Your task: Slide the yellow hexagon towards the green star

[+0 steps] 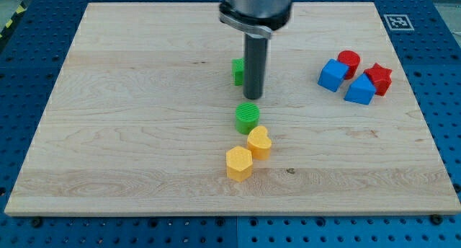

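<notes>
yellow hexagon point(238, 163) sitting nearest us, touching yellow heart point(259, 142) | green star point(238, 71) partly hiding behind rod, well apart | our tip point(253, 97) hovering between star and green cylinder point(246, 117) | no jaws fitted | push not begun

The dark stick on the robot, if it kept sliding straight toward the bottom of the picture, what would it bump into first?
Probably the green cylinder: it sits just below my tip in the view. The yellow heart and yellow hexagon lie beyond. Depth is hard to judge, so it might only graze it.
</notes>
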You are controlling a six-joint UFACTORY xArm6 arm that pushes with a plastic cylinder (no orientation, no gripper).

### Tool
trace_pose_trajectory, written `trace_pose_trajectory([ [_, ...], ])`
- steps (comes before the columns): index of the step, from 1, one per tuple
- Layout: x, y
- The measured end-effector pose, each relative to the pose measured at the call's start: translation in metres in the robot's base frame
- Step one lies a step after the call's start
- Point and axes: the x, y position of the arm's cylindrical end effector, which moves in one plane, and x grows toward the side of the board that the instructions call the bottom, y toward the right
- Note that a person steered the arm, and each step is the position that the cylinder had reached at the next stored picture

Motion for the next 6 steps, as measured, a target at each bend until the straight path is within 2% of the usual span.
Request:
trace_pose_trajectory([
  [4,0.135,0.076],
  [5,0.164,0.055],
  [6,0.172,0.018],
])
